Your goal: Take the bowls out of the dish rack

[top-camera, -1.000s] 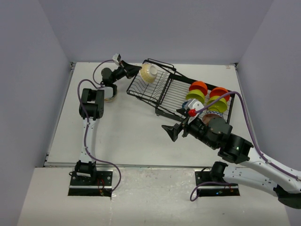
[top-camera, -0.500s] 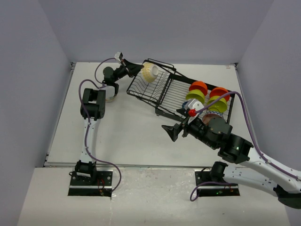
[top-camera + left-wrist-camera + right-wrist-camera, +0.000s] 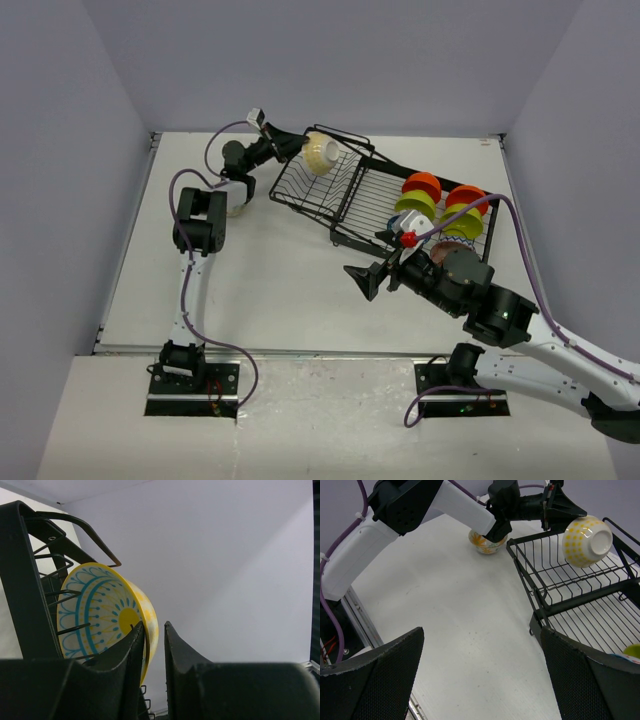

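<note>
Left hand (image 3: 292,148) taking the yellow bowl (image 3: 320,153) out of the dish rack (image 3: 350,200).
On the white surface (image 3: 270,290) the dish rack has not moved, but over the last second the yellow bowl has crept up toward the far rim of the left section. It is tilted on edge, so it looks nearly free. The left arm (image 3: 195,225) reaches far out with its wrist raised, and its hand is loose around the bowl's rim, one finger inside and one outside. The right arm (image 3: 480,300) has not shifted. The right hand (image 3: 366,280) hangs over the surface near the rack's front, fingers spread wide and holding nothing. Orange and green bowls (image 3: 421,186) wait on edge in the right section. A floral bowl (image 3: 484,546) already stands on the surface beside the left arm.
</note>
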